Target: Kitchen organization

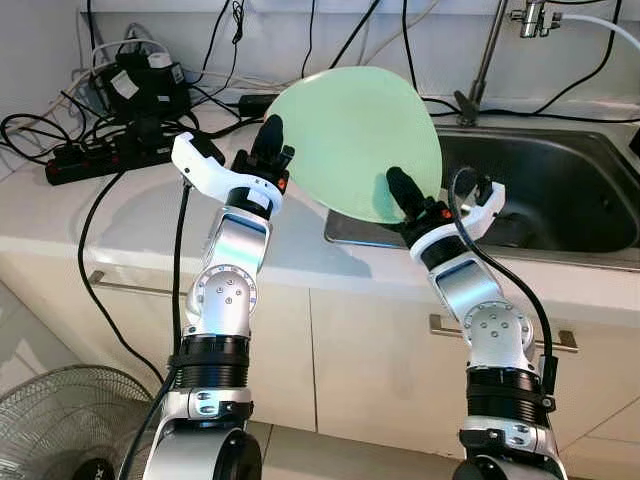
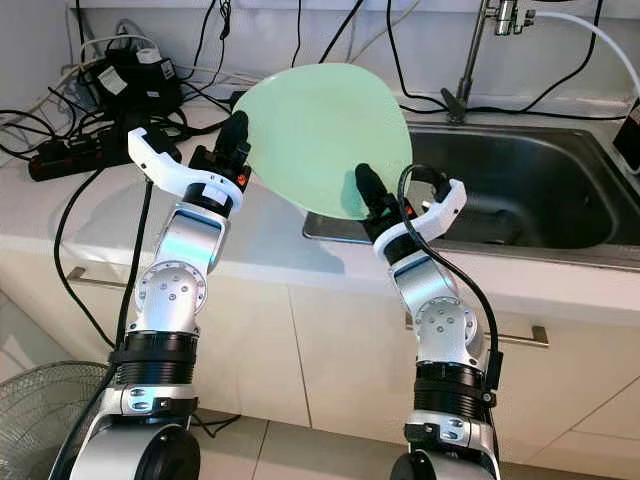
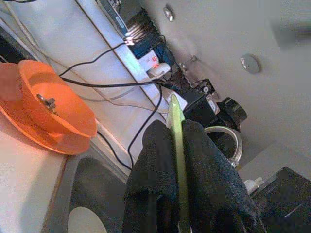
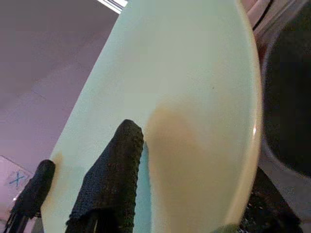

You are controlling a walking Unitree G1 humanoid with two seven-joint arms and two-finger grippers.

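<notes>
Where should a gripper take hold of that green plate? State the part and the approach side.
Grip the thin rim, one finger on each face. The green plate is tilted up on edge above the counter beside the sink, so its edge is exposed all round. The left gripper pinches the rim from the robot's left and the right gripper from below, which likely suits its flat shape.

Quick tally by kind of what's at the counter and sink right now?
Pale green round plates: 1
Orange plastic bowls: 1
Black power strips: 1
Stainless steel sinks: 1
Chrome faucets: 1
Grippers: 2, left gripper, right gripper
Total: 7
</notes>
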